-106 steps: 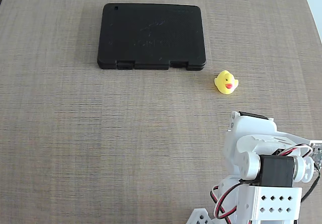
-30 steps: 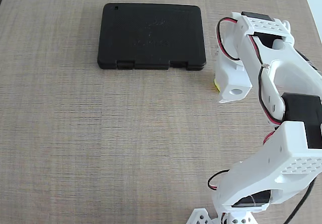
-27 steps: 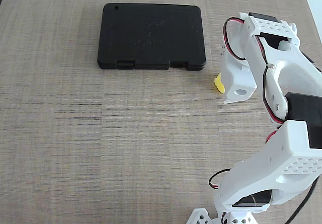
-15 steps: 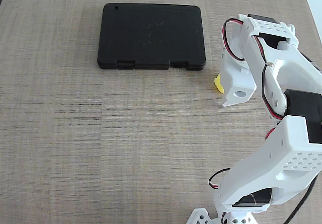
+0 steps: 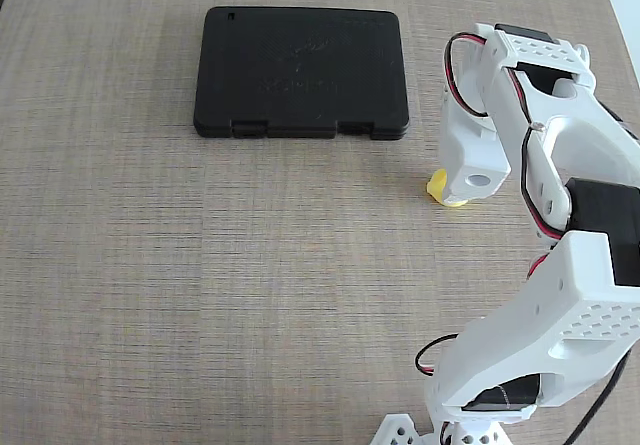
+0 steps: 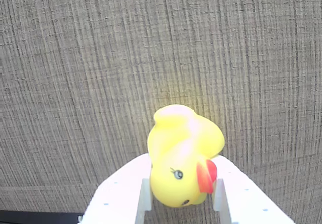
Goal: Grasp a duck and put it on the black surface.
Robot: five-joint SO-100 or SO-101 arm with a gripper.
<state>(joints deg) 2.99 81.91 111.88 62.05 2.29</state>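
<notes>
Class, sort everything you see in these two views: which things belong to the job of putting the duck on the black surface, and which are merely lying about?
Belongs to the job:
- small yellow rubber duck with red-orange beak, sitting between the fingers
- flat matte-black rectangular plastic case
- white two-finger gripper

Lying about:
- nothing loose; only the grey-brown woven-textured tabletop beneath everything

duck between white jaws

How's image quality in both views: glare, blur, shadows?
Wrist view: duck sharp but slightly overexposed on top, faint yellow glow on the table. Fixed view: even soft light, no hard shadows, black case shows mild sheen; duck mostly hidden by the gripper.
</notes>
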